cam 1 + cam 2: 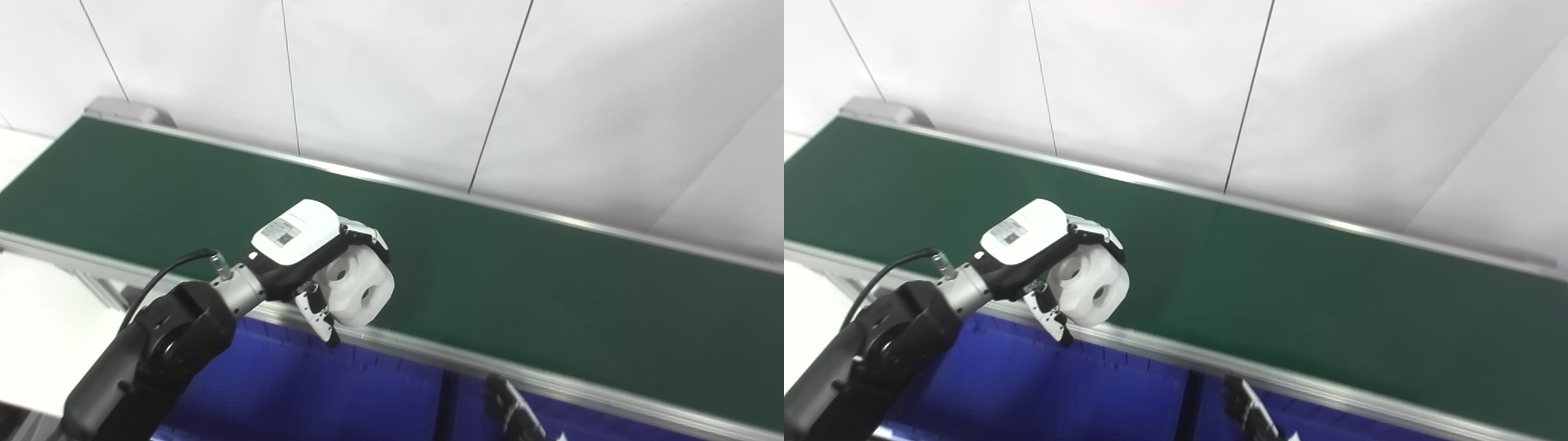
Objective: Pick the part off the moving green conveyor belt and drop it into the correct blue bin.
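Belt (pixel 490 269): right end cut off by picture edge.
Bins (pixel 294 392): only rear walls and part of the interiors show; contents hidden.
Part (pixel 358 288): far side hidden behind left hand (pixel 306 251).
Right hand (pixel 514 413): only dark tip at bottom edge; whether it holds anything is unreadable.
Label (pixel 282 231) on left hand: print too small to read.

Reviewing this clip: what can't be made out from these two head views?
- Right hand: only a dark tip shows at the bottom edge in both views; open or shut cannot be told.
- Blue bins: cut off by the bottom edge and partly hidden by the left arm and belt rail; contents unseen.
- White part: its far side is hidden by the left hand holding it.
- Conveyor belt: the right end runs out of frame.
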{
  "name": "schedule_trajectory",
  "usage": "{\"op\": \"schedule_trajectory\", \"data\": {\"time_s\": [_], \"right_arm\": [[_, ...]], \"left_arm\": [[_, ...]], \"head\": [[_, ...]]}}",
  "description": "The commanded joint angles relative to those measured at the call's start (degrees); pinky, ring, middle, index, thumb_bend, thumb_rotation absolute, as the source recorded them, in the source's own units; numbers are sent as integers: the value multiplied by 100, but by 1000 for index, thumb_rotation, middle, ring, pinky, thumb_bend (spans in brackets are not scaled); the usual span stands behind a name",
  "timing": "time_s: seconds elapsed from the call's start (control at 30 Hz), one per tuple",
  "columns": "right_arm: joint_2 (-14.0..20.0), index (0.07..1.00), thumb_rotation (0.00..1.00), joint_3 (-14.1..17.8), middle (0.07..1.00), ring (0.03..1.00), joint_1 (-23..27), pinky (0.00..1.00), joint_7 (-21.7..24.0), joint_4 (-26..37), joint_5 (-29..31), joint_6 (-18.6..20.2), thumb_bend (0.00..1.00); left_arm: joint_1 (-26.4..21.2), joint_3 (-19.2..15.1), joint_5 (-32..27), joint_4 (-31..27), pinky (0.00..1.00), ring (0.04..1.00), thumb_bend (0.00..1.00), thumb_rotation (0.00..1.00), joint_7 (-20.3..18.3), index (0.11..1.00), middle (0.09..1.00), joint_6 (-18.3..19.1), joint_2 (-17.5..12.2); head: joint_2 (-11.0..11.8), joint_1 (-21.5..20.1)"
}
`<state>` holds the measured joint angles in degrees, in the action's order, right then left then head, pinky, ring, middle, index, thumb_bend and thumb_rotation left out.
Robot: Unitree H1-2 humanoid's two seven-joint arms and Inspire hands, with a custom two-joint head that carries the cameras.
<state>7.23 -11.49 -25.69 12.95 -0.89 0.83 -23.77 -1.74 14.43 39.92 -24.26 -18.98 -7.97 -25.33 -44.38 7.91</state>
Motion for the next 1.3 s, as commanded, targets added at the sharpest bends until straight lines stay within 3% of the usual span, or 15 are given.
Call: {"op": "schedule_trajectory", "data": {"time_s": [0.0,0.17,0.33,0.5,0.7,0.93,1.03,1.27], "right_arm": [[65,935,973,34,930,908,-96,892,43,260,87,-309,963],[114,931,970,52,922,902,-128,878,6,358,68,-302,967],[143,925,964,62,916,897,-126,872,12,394,100,-280,973],[162,921,955,74,913,897,-125,871,9,396,104,-272,970],[172,923,956,94,914,893,-133,865,-7,435,84,-219,976],[175,922,949,85,913,894,-138,868,16,467,142,-192,969],[174,921,950,88,912,892,-141,867,6,491,138,-175,969],[210,924,948,86,917,895,-118,868,39,508,204,-149,960]], "left_arm": [[266,-76,-39,-294,342,406,499,0,94,519,503,-29,16],[1132,67,237,-373,352,411,500,0,139,507,515,-137,110],[1547,181,532,145,368,412,500,0,551,506,518,-539,201],[1523,211,628,602,369,410,499,0,821,506,523,-780,253],[1432,321,894,756,368,411,499,0,764,508,522,-644,285],[1351,278,1246,1046,379,413,500,0,1335,507,514,-722,456],[1332,253,1520,1156,367,405,498,0,1556,517,515,-568,565],[1280,282,1886,1276,329,384,495,0,1409,538,499,-120,666]], "head": [[-78,27],[-133,16],[-157,-47],[-156,-40],[-189,-11],[-204,9],[-214,51],[-249,75]]}}
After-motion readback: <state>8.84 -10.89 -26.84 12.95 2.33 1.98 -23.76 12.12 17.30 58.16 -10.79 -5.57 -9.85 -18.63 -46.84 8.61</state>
